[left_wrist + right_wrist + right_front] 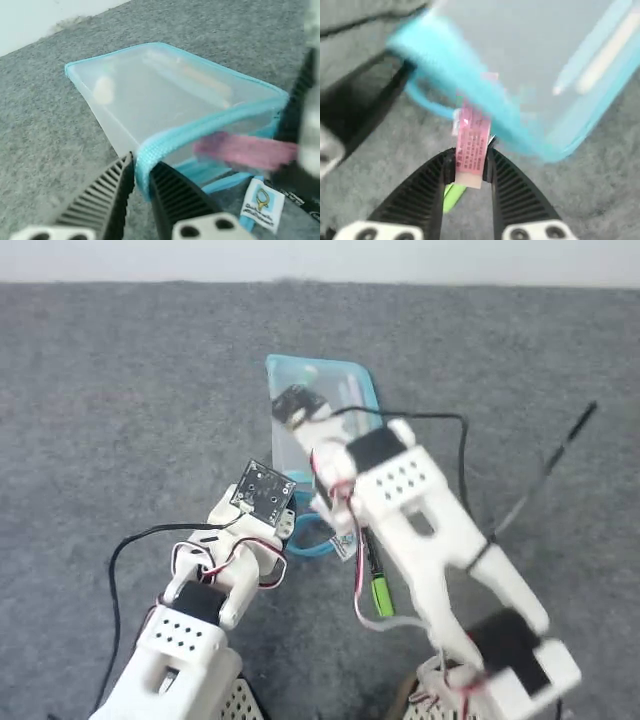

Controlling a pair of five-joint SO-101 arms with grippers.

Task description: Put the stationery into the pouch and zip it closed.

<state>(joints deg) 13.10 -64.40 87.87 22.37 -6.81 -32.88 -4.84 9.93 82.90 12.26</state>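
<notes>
The pouch [335, 380] lies on the grey carpet [120, 390] in the middle of the table, between the two arms. It is clear plastic with blue edging. Its zipper end faces the arms and its far end points towards the wall.

The left gripper [141, 167] is down at the near corner of the pouch, its two ribbed fingers clamped on the blue zipper edge and lifting it a little off the carpet. Through the clear side a pale stick [200, 80] lies along the far edge, and a small whitish lump [102, 90] sits near the far corner.

The right gripper [470, 155] has its fingers pinched on a pink strip [471, 145] with print on it, right at the zipper line — whether that is a piece of stationery or a pull tag, I can't tell. From the left wrist view the strip lies across the pouch mouth.

A small white tag [261, 200] hangs beside the mouth. A green marker [381, 592] lies on the carpet just outside the pouch, under the right arm — not yet inside.
</notes>
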